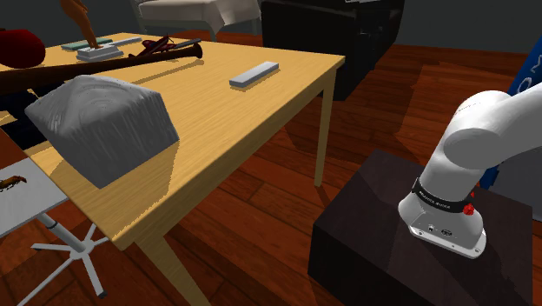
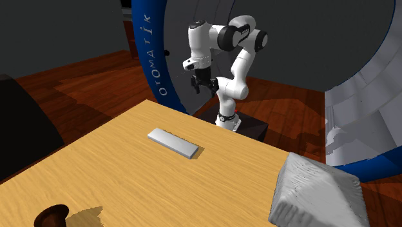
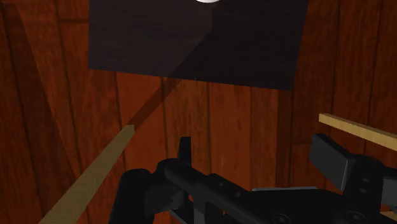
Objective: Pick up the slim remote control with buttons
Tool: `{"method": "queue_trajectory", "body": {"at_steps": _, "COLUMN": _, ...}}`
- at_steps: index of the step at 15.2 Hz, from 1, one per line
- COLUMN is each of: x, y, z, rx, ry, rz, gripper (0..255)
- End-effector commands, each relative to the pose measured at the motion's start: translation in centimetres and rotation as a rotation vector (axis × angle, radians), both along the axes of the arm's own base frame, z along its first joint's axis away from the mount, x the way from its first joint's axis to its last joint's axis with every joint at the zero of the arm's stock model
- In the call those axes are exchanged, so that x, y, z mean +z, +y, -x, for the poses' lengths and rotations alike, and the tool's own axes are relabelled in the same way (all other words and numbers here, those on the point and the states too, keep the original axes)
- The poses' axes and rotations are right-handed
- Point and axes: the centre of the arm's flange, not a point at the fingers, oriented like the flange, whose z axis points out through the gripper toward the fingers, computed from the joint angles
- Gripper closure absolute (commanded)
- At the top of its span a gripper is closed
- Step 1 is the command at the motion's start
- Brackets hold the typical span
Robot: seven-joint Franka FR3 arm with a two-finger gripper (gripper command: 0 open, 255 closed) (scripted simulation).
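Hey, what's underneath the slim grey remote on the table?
The remote lies flat on the light wooden table. The tabletop right beneath it is covered, so anything thin there would be hidden.

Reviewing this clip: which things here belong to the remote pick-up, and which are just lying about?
Belong to the job:
slim grey remote, lying on the table
end effector, open, off past the table's edge

Lying about:
grey faceted block
dark rod
dark red rounded thing

On the remote (image 1: 254,74), buttons cannot be made out (too small); the arm (image 1: 476,143) is cut off by the shoulder view's right edge.
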Motion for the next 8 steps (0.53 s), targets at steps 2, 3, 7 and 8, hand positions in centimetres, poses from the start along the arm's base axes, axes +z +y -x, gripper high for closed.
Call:
{"method": "queue_trajectory", "body": {"at_steps": 2, "x": 0.0, "y": -0.4, "z": -1.2, "rx": 0.050, "ry": -0.004, "rz": -0.002, "gripper": 0}}
{"method": "queue_trajectory", "body": {"at_steps": 3, "x": -0.1, "y": -0.8, "z": -2.4, "rx": 0.100, "ry": -0.008, "rz": -0.004, "gripper": 0}}
{"method": "queue_trajectory", "body": {"at_steps": 7, "x": -0.2, "y": -1.6, "z": -7.4, "rx": 0.299, "ry": -0.025, "rz": -0.011, "gripper": 0}}
{"method": "queue_trajectory", "body": {"at_steps": 8, "x": -0.2, "y": -1.7, "z": -8.7, "rx": 0.349, "ry": -0.029, "rz": -0.013, "gripper": 0}}
